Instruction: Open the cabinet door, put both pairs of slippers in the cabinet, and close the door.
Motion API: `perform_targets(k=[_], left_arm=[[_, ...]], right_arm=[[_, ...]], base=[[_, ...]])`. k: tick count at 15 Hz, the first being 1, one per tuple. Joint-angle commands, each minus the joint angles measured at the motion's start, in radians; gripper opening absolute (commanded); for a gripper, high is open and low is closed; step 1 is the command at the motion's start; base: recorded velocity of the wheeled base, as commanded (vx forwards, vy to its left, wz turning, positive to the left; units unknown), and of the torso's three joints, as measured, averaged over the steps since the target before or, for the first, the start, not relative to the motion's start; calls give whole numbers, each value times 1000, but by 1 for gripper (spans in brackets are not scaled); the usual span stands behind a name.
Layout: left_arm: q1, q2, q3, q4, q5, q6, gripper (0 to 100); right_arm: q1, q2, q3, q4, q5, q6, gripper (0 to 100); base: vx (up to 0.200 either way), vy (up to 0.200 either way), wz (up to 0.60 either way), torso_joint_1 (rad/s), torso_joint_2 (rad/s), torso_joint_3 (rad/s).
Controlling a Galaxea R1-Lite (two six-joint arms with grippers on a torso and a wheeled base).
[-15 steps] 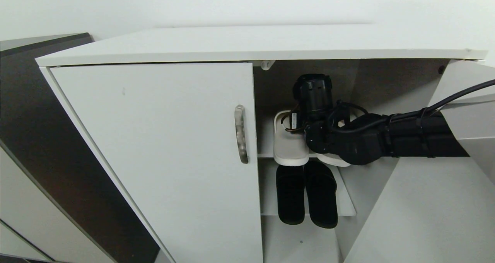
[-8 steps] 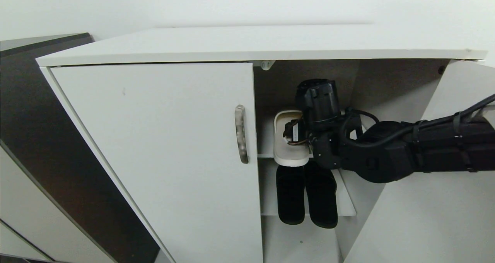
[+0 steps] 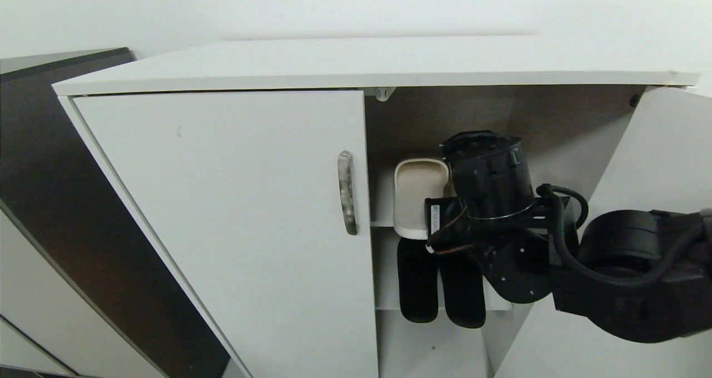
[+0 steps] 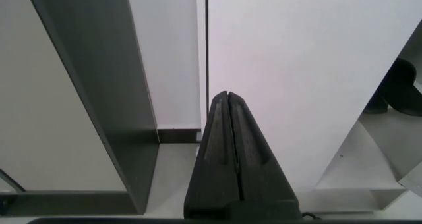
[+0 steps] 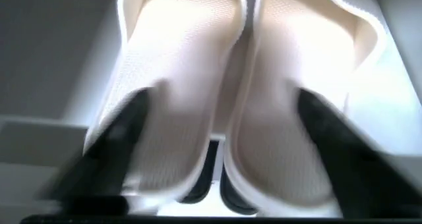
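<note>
The right hand is open, its two dark fingers spread wide and holding nothing, just in front of the near ends of the pair of white foam slippers. Those fingers show blurred in the right wrist view, so I cannot tell whether they touch the slippers. In the head view the black right arm comes in from the right, and its wrist covers the right slipper of the white pair. The white slippers lie side by side on the upper shelf of the white wooden cabinet, their near ends over the shelf's front edge. Just below, a pair of black slippers lies side by side on the lower shelf, also hanging over the near edge. The cabinet's right door stands open at the right; the left door is shut, with a vertical metal bar handle by its right edge. The left hand is closed on nothing, fingers pressed together, facing the white left door panel
</note>
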Motion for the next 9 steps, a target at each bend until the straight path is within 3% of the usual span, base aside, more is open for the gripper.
perform_targets(k=[1,9], left_arm=[[0,1,0,0,0,0,0],[0,1,0,0,0,0,0]], right_arm=[[43,-64,65,-27,0,-4,0],[88,-78,88,-21,-5,-7,0]], base=[[0,0,0,0,0,0],[0,0,0,0,0,0]])
